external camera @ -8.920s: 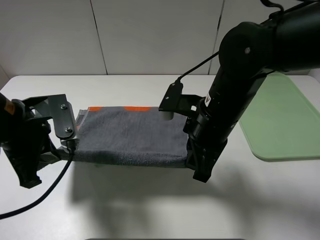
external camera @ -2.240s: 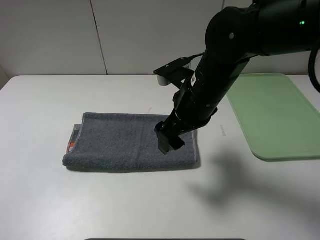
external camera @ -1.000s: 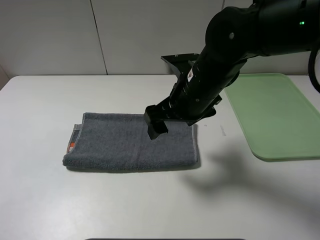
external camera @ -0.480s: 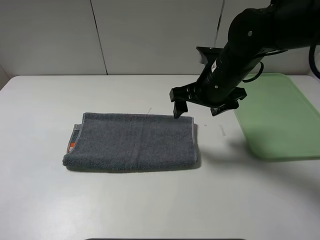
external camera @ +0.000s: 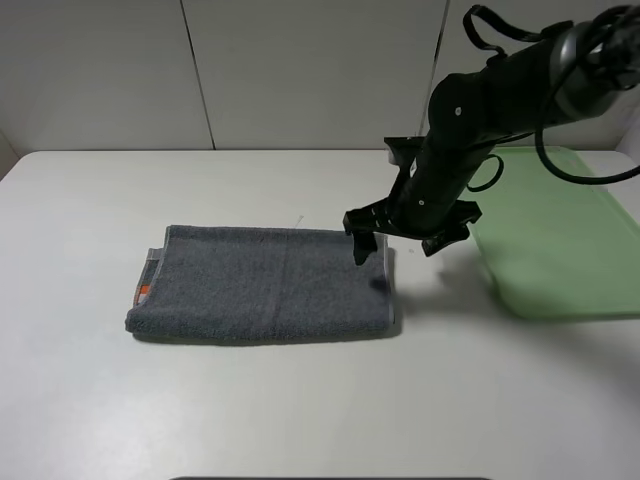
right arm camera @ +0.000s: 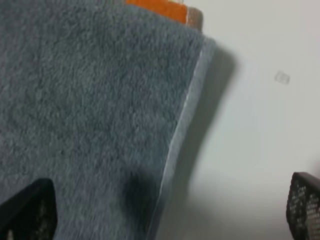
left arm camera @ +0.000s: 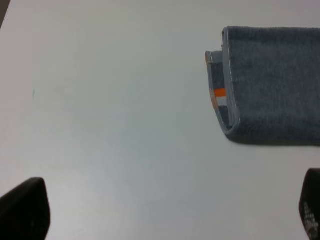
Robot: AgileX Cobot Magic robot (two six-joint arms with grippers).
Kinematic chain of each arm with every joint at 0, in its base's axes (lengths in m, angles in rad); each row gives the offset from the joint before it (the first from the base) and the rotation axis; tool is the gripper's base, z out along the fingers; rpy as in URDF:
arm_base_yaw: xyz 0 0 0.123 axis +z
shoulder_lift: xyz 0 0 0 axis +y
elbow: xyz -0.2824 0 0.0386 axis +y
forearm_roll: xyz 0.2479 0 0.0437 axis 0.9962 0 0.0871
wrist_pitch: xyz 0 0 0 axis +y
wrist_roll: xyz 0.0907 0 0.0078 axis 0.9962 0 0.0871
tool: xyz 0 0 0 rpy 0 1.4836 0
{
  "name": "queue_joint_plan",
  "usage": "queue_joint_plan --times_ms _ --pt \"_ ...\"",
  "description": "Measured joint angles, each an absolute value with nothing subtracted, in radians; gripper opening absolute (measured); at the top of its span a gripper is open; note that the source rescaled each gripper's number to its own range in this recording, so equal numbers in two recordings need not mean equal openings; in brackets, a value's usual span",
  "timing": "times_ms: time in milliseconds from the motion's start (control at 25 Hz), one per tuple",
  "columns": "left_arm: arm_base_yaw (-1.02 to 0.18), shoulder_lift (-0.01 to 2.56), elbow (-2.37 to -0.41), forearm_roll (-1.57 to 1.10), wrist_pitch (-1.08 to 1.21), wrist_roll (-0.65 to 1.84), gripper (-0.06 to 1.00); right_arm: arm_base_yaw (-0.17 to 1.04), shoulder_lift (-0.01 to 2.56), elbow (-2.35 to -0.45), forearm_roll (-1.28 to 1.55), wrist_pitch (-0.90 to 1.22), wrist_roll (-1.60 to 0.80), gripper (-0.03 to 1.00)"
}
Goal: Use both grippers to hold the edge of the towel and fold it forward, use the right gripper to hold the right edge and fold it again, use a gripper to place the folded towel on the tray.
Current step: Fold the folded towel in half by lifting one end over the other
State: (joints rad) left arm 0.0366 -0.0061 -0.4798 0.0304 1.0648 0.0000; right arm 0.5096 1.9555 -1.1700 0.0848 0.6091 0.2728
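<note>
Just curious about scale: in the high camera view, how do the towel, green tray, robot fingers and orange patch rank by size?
1. Towel and tray: look alike; tray runs off-frame, so unranked.
2. Fingers, though raised nearer the camera.
3. Orange patch.

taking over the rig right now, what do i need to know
Left gripper: open, empty, back from the left end of the towel.
Right gripper: open, empty, above the right edge, at the far corner.
Towel: flat on the table, left of the tray, folded double.
Done: forward fold.
Left: grip right edge, fold again, put towel on tray.
</note>
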Motion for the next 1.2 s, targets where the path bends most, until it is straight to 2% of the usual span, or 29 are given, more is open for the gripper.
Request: queue_joint_plan --times_ms 280,960,1040,1200 --pt "0.037 -0.006 -0.480 0.030 1.065 0.000 1.00 0.510 2.055 -1.253 0.085 0.639 0.259 1.00" --pt "0.037 -0.006 -0.480 0.030 1.065 0.000 1.00 0.510 2.128 -1.263 0.082 0.683 0.258 0.99" --pt "0.037 -0.006 -0.480 0.030 1.065 0.000 1.00 0.510 2.128 -1.263 0.082 0.683 0.258 0.88" --pt "0.037 -0.006 -0.480 0.030 1.065 0.000 1.00 0.510 2.131 -1.263 0.108 0.681 0.258 0.53"
